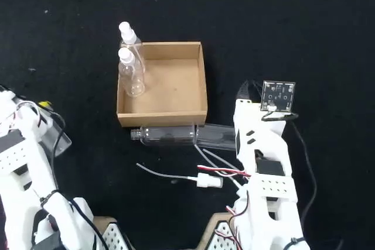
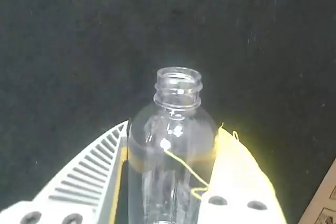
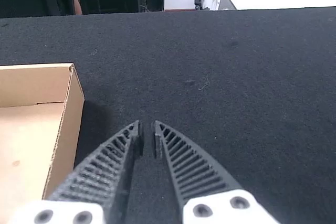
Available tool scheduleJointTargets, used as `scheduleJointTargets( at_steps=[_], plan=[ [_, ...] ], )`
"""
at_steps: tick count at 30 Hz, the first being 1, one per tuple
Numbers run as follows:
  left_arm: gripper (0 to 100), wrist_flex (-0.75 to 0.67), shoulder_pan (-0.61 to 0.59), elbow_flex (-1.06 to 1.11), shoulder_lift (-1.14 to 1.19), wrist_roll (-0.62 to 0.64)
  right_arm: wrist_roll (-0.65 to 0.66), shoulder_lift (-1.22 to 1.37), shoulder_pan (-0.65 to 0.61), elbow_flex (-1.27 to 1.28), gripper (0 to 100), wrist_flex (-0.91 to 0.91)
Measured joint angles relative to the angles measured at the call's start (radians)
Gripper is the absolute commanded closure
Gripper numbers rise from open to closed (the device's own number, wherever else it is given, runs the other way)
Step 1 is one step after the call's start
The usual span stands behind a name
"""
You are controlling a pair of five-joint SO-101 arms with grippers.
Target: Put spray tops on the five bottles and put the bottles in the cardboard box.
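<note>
Step in hand is judged to be capping. The clear uncapped plastic bottle (image 2: 177,98) is clamped at its body between both fingers of the left gripper (image 2: 173,129), at 8 o'clock from the brown cardboard box (image 1: 161,118), with the open neck pointing away from the wrist. For a clean cap, the bottle is best held steady with the neck unobstructed. The white spray top with a long thin tube (image 1: 210,181), lying on the black table (image 1: 293,39) at 6 o'clock from the box, is best gripped at its head so the tube hangs free and is fed into the neck first. The tube looks thin and bendy, so a snag on the rim is likely if it is brought in off-axis. The right gripper (image 3: 147,127) is held raised above the table at 3 o'clock from the box, fingers drawn almost together with only a slit at the tips and nothing between them, so opening is needed before any pick. The right arm is stretched forward toward 12 o'clock, and the left arm is tucked at the table's 8 o'clock edge. Two clear capped bottles (image 1: 132,74) are stood at the box's 10 o'clock corner. Two clear lying bottles (image 1: 167,134) are set end to end just beside the box's front wall, and the neck of the one farther from the right arm is seen bare.
</note>
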Motion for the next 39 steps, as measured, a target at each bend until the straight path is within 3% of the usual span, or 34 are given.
scheduleJointTargets(
  at_steps=[5, 12, 20, 23, 27, 32, 39],
  plan=[
    [96, 0.0, 0.006, 0.011, 0.0, 0.0, 0.0, 0.0, 0.0, -0.046, 97.3, 0.075],
    [97, 0.0, 0.006, 0.011, 0.0, 0.0, 0.038, 0.0, 0.003, -0.33, 97.3, 0.45],
    [97, 0.0, 0.006, 0.011, 0.0, 0.0, 0.385, 0.0, -0.094, -0.713, 97.2, 1.049],
    [97, 0.0, 0.006, 0.011, 0.0, 0.0, 0.542, 0.0, -0.163, -0.75, 97.2, 1.28],
    [97, 0.0, 0.006, 0.011, 0.0, 0.0, 0.644, 0.0, -0.249, -0.753, 94.5, 1.498],
    [97, 0.0, 0.006, 0.011, 0.0, 0.0, 0.733, 0.0, -0.404, -0.654, 82.1, 1.553],
    [97, 0.0, 0.006, 0.011, 0.0, 0.0, 0.822, 0.0, -0.601, -0.425, 83.2, 1.521]
  ],
)
